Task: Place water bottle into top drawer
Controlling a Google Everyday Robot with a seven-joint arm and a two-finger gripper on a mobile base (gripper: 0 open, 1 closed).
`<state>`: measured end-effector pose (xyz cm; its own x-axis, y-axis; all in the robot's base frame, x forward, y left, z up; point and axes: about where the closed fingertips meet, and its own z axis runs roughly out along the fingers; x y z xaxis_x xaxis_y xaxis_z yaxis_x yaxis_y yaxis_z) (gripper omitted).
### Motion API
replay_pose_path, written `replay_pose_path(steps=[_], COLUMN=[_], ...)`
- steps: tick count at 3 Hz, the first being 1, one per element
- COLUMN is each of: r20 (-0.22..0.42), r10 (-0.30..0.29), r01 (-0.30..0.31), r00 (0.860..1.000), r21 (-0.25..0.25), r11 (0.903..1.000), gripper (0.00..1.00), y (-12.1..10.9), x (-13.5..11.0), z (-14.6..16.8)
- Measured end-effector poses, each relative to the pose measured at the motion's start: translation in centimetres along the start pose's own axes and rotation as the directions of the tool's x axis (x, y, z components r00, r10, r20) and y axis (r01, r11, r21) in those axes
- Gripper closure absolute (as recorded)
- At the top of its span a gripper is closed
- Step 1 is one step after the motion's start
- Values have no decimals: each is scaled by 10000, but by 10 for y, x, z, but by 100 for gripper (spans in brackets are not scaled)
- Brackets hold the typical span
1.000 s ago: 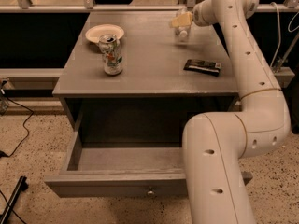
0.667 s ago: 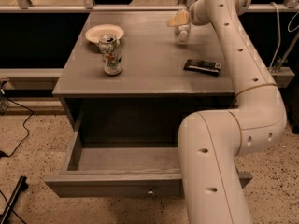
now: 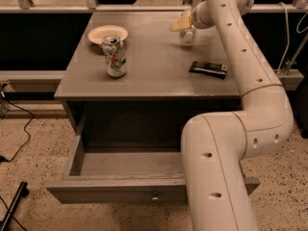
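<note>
The water bottle (image 3: 187, 35) lies at the back right of the table top, clear and mostly hidden behind my gripper. My gripper (image 3: 183, 23) is at the bottle, at the end of the arm that reaches across the table's right side. The top drawer (image 3: 115, 190) is pulled open below the table top, and its inside shows nothing in it. A small round knob (image 3: 155, 198) sits on its front panel. My arm hides the drawer's right part.
A white printed drink can (image 3: 115, 57) stands at the table's left. A white plate (image 3: 108, 32) lies behind it. A flat black packet (image 3: 208, 69) lies at the right. Cables run over the floor at the left (image 3: 14, 129).
My arm has swung slightly to the left, bringing the gripper a little closer over the bottle. The can, plate, packet and drawer have not moved.
</note>
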<state>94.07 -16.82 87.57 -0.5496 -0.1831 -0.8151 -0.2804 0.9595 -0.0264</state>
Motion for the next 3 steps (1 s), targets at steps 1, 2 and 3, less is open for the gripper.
replay_pose_path(steps=[1, 2, 3], r20=[-95, -205, -381], r10=[-36, -85, -111], r01=[36, 85, 111], r00=[9999, 9998, 9992], r21=[-5, -15, -2], r11=[10000, 10000, 9999], gripper=[16, 40, 63], y=[0, 0, -1], x=[6, 11, 18], z=[6, 10, 13])
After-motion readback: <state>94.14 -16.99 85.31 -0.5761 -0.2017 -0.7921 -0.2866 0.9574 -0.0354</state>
